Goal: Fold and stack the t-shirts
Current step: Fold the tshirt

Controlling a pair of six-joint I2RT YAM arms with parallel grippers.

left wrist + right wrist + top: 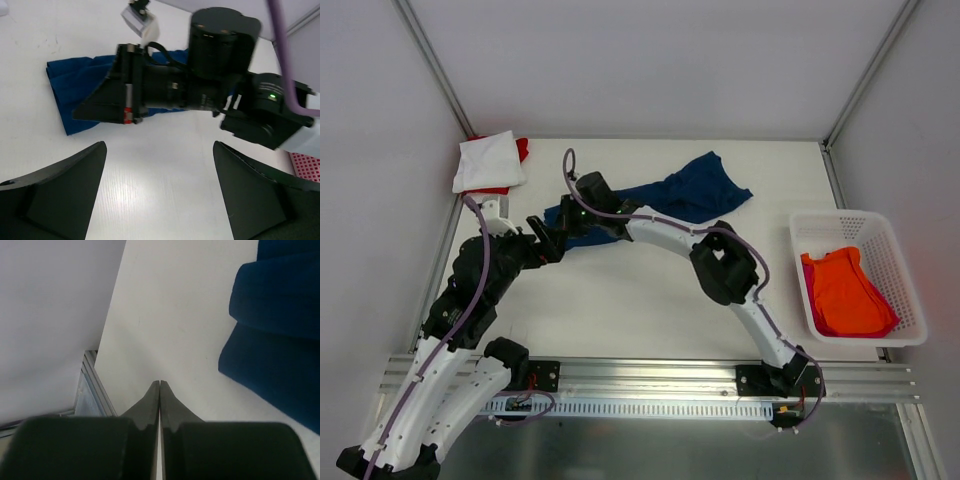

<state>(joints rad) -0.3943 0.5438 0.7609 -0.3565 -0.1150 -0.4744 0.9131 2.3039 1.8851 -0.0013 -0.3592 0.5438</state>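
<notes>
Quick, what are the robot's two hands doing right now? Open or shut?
Left gripper: open, holding nothing.
Right gripper: shut, nothing pinched, beside the navy t-shirt.

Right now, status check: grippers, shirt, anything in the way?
Left gripper open, empty. Right gripper shut on nothing. Navy t-shirt crumpled mid-table, unfolded. Right arm overhangs it.

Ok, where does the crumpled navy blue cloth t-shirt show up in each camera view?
Top external: navy blue t-shirt mid-table, partly hidden by the right arm.
Left wrist: shirt upper left, behind the right arm's wrist.
Right wrist: shirt along right edge, beside the shut right gripper.
Shared landmark: white tabletop.
</notes>
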